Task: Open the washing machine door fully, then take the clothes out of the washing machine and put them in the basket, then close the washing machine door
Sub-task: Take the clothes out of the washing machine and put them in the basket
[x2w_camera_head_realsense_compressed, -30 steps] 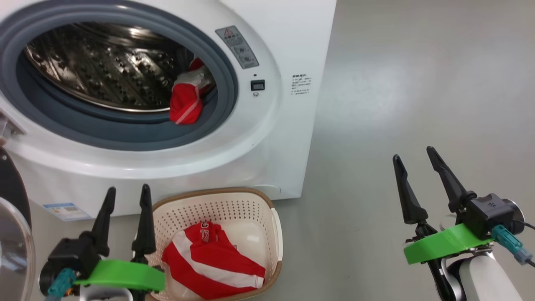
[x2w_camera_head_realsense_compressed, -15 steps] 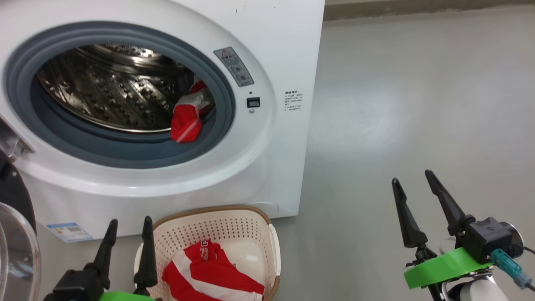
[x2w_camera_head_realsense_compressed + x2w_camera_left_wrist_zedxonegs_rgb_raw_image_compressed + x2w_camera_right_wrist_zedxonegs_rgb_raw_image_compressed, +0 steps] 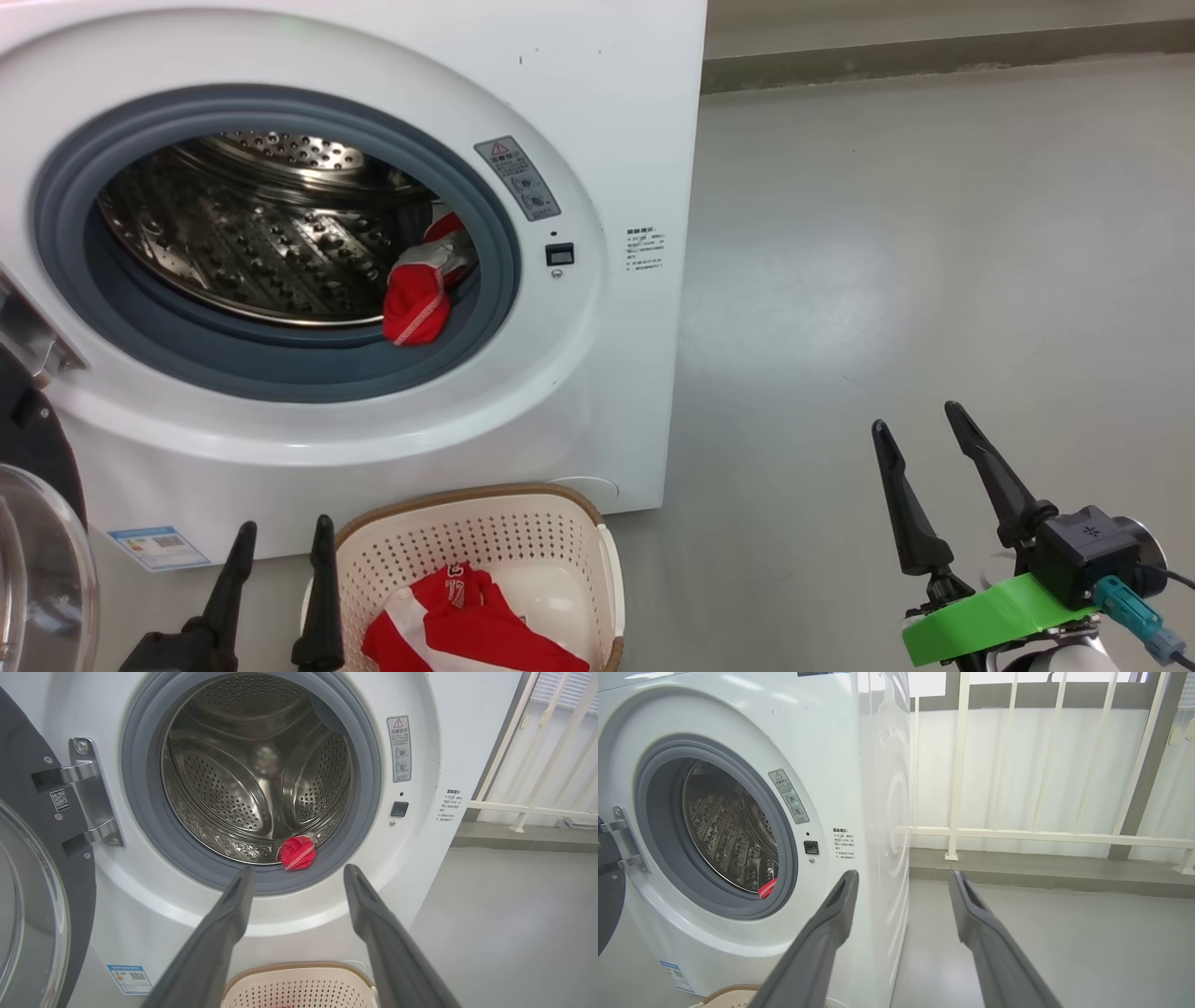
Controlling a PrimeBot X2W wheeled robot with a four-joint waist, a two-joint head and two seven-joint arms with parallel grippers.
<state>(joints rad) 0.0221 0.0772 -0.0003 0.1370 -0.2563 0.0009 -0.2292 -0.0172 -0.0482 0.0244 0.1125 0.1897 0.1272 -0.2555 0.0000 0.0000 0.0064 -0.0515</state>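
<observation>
The white washing machine (image 3: pixel 597 112) stands with its door (image 3: pixel 28 896) swung wide to the left, glass bowl at the head view's lower left (image 3: pixel 37 579). A red garment (image 3: pixel 415 303) lies at the drum's front right lip, also seen from the left wrist (image 3: pixel 297 853) and as a sliver from the right wrist (image 3: pixel 767 888). Another red and white striped garment (image 3: pixel 467 625) lies in the cream basket (image 3: pixel 485 523) on the floor before the machine. My left gripper (image 3: pixel 283 541) is open, just left of the basket. My right gripper (image 3: pixel 920 420) is open and empty over bare floor to the right.
Grey floor (image 3: pixel 934 233) stretches right of the machine. A low kerb (image 3: pixel 1041 872) and white railing (image 3: pixel 957 765) run behind it. The door's steel hinge (image 3: pixel 88 798) sits on the machine's left front. A blue label (image 3: pixel 159 548) marks its lower left.
The head camera has tilted up, so the machine, basket and both grippers sit lower in the picture. Both grippers stay open; the garments have not moved.
</observation>
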